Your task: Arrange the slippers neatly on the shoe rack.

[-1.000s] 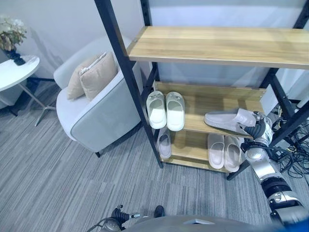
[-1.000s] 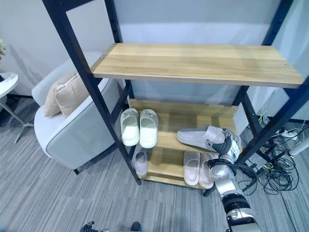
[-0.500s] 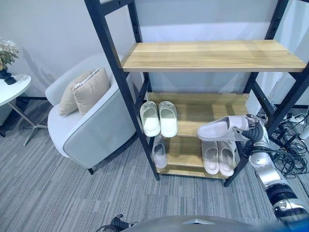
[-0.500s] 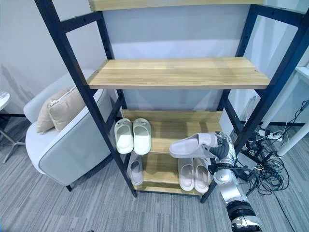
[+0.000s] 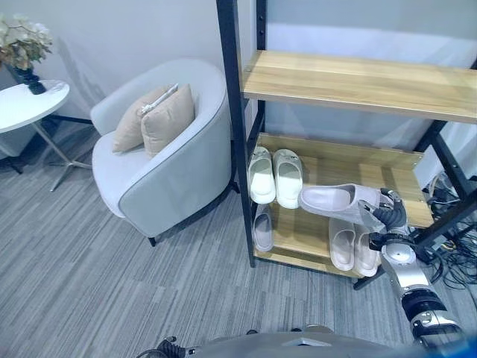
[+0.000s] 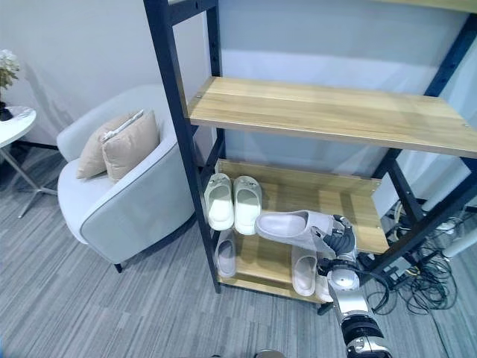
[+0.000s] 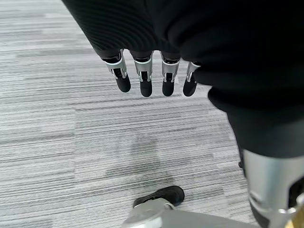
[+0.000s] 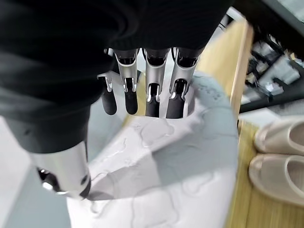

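Holding the grey slipper [image 5: 335,201] by its toe end, sole side against the fingers [image 8: 153,92], thumb clamped on the opposite face: right hand [image 5: 388,216]. Hanging level in front of the middle shelf [image 5: 387,175], beside the pale pair [image 5: 274,173]. Probably light, soft foam, bendy; toe grip best kept firm. Left hand [image 7: 152,76] hanging loose, fingers straight, above the carpet [image 7: 71,123].

Grey slipper [image 6: 291,224] held level in the air at the front edge of the shoe rack's [image 6: 320,112] middle shelf, heel pointing toward the white pair, toe end pinched. White pair of slippers [image 6: 232,200] side by side at the left of that wooden shelf, toes inward. Single grey slipper [image 6: 226,256] on the bottom shelf at left; beige pair [image 5: 353,244] at right, side by side.
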